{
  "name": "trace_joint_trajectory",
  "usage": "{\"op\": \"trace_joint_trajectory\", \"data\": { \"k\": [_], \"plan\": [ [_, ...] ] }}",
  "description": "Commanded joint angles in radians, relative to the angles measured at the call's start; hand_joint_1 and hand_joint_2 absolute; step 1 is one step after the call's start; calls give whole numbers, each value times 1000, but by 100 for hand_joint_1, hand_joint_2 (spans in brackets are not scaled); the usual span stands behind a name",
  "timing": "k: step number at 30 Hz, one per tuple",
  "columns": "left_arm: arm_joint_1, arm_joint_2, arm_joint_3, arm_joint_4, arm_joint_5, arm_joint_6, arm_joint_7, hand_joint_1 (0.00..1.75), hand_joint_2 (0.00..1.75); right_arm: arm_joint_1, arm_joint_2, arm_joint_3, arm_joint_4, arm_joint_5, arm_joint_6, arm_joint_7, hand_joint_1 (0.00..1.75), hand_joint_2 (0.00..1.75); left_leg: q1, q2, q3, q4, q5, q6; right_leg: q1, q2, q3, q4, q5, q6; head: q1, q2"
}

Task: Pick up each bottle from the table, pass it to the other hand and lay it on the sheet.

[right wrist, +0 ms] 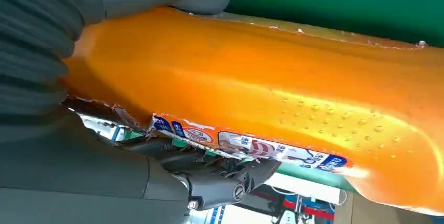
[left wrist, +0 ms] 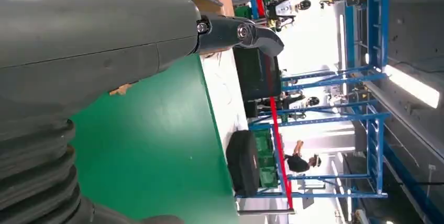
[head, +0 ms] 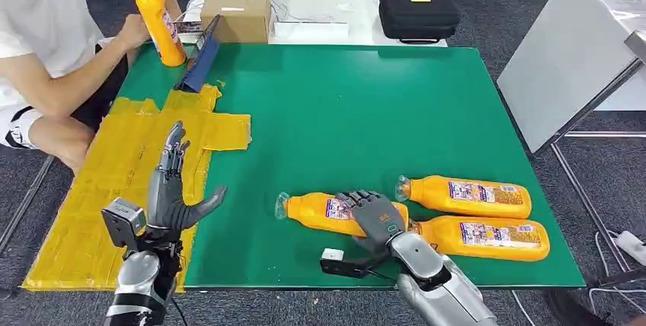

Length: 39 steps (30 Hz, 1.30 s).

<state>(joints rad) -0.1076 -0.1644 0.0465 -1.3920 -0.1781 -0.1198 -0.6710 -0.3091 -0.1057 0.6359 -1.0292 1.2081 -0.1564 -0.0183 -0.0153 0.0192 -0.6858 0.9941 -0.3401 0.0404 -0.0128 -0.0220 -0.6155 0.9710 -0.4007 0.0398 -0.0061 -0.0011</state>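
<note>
Three orange bottles lie on the green table near its front edge. My right hand wraps over the leftmost bottle, fingers on its far side and thumb on the near side; in the right wrist view that bottle sits inside the grip. The other two bottles lie just to its right. My left hand hovers open, fingers spread upward, over the yellow sheet at the left. A fourth orange bottle stands upright by a person's hand at the far left.
A cardboard box, a blue strip and a black case stand at the back. The person sits beside the sheet's far left. A white table borders the right side. The green table is bare in the middle.
</note>
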Motion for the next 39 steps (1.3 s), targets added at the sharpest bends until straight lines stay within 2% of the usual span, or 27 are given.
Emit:
{"op": "trace_joint_trajectory", "data": {
  "k": [1,2,6,11,15,16,22,27,28,30,36,39],
  "plan": [
    [-25,-2,15,45,2,-1,3,0,175,-3,-8,-3,75,-2,15,-3,145,175,2,-3,5,0,-2,-3,1,0,6,-1,-2,-2,0,0],
    [-28,-2,14,50,2,-1,4,0,175,-4,-5,-6,82,-6,14,-4,138,175,1,-2,4,0,-2,-3,1,0,4,-1,-2,-1,0,0],
    [-45,-1,13,87,-2,7,16,0,175,-11,5,-12,120,-15,14,-8,145,175,2,-3,6,0,-3,-4,1,0,7,-1,-2,-2,0,0],
    [-57,-2,10,114,9,4,26,0,175,5,64,-67,111,-92,-53,-66,175,175,2,-3,6,0,-2,-4,1,0,6,-1,-2,-2,0,0],
    [-65,-6,-13,132,10,1,63,0,175,65,137,-159,-19,-184,-155,-98,175,175,1,-2,4,0,-1,-3,1,0,4,0,-1,-2,0,0],
    [-70,-7,-29,141,13,-4,76,0,175,96,162,-201,-76,-219,-222,-126,175,175,2,-3,5,1,-3,-4,1,0,5,0,-3,-3,0,0],
    [-90,-7,-115,198,10,9,158,0,175,207,215,-292,-248,-320,-328,-213,175,175,0,-4,2,0,-1,-2,0,-2,3,0,-2,-1,0,0],
    [-97,5,-149,211,38,-9,174,0,175,223,238,-325,-294,-450,-324,-297,175,175,2,-4,6,2,-6,-6,1,0,7,1,-4,-2,0,0],
    [-98,11,-162,210,50,-12,177,0,175,229,252,-338,-310,-479,-340,-332,175,175,1,-2,1,0,-3,-4,0,0,6,0,-2,-1,0,0],
    [-107,15,-176,217,61,-18,182,0,175,239,264,-346,-344,-520,-347,-365,175,175,2,-3,3,1,-6,-6,1,0,12,1,-3,-1,0,0],
    [-142,16,-171,272,110,-7,212,0,175,246,281,-354,-366,-563,-367,-401,175,175,1,-2,2,1,-4,-5,1,0,10,1,-1,-1,0,0],
    [-146,28,-171,284,213,-132,205,0,175,232,290,-346,-327,-573,-362,-414,175,175,1,-1,1,1,-3,-5,1,0,4,0,-1,-1,0,0]
  ]
}}
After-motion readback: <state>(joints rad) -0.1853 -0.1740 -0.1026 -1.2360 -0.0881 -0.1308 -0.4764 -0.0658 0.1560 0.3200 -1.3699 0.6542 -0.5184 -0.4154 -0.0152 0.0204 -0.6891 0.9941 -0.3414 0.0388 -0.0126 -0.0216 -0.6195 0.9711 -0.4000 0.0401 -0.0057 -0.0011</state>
